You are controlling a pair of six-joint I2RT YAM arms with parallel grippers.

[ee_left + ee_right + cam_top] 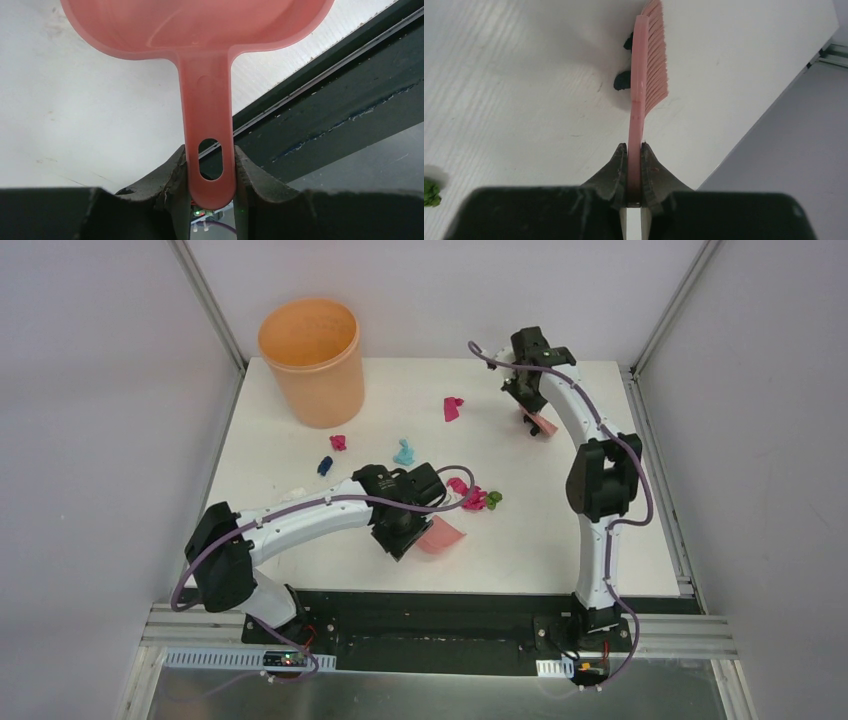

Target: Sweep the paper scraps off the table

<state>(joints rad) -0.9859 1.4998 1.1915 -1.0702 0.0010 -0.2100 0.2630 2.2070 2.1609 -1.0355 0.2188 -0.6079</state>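
The paper scraps lie scattered over the middle and far half of the worktop, and that spread is the worry. They are light wads, so a hard flick could send one rolling past the dustpan or off an edge. The nearest cluster sits just beyond the pan's mouth, but if the lip isn't flat on the worktop, paper may slide under it. The lone magenta wad is well apart from the pan, so it has a long way to roll and plenty of chances to stray.

As for looks, they are small, crumpled and mostly magenta. There is a light blue one, a dark one and a green one touching the cluster.

The left tool is clamped on the dustpan handle. The right tool pinches the brush by its thin spine near the far right side, with two dark bits just beside its back. A grip that narrow could let the brush twist under load. Bringing it toward the pan also brings the two arms close together. The orange bucket stands at the far left corner.
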